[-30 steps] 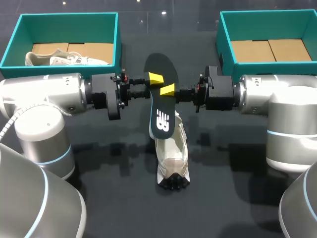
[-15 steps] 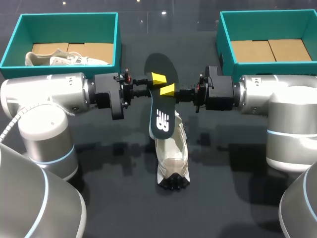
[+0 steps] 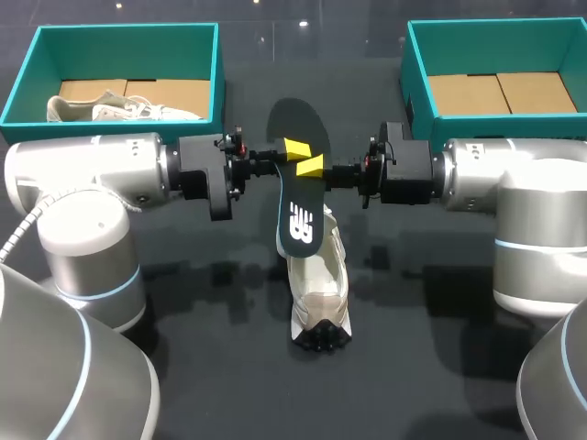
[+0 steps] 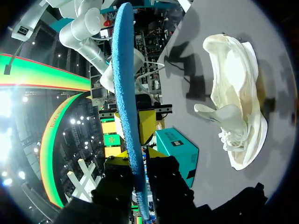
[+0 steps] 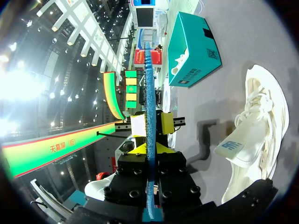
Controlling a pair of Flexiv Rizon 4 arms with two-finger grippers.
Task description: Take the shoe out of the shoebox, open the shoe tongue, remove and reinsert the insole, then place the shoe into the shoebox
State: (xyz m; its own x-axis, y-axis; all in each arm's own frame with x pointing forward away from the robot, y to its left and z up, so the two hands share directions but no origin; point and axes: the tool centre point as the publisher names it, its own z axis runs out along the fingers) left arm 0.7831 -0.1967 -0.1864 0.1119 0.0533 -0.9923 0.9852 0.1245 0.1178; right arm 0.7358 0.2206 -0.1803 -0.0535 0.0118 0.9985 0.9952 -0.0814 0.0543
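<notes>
In the head view, the insole (image 3: 298,197) hangs in the air over the middle of the table (image 3: 431,348). It is between your two arms, and its lower end is above the shoe (image 3: 319,293). The shoe lies on the table, outside both boxes. Your right hand (image 3: 312,166) comes in from the right and your left hand (image 3: 293,148) from the left, and both meet at the upper half of the insole. The left shoebox (image 3: 124,32) holds a second shoe (image 3: 119,108). The right shoebox (image 3: 495,32) shows only its cardboard floor.

In the left wrist view, the insole (image 4: 125,93) stands edge-on and runs straight through the left hand (image 4: 138,163). I cannot tell whether this hand presses on it or only surrounds it. The shoe (image 4: 238,107) lies well to the side on the table.

In the right wrist view, the right hand (image 5: 152,151) is clamped on the thin edge of the insole (image 5: 150,93), with one finger on each face. The shoe (image 5: 254,126) lies beside and below the hand.

My judgement is that the insole is already removed and you are now at the step of putting it back. For the next move, first make sure that one hand holds the insole firmly. Then point its lower end into the opening of the shoe and slide it in flat. The shoe is loose on the table, so it may slip when you push.
</notes>
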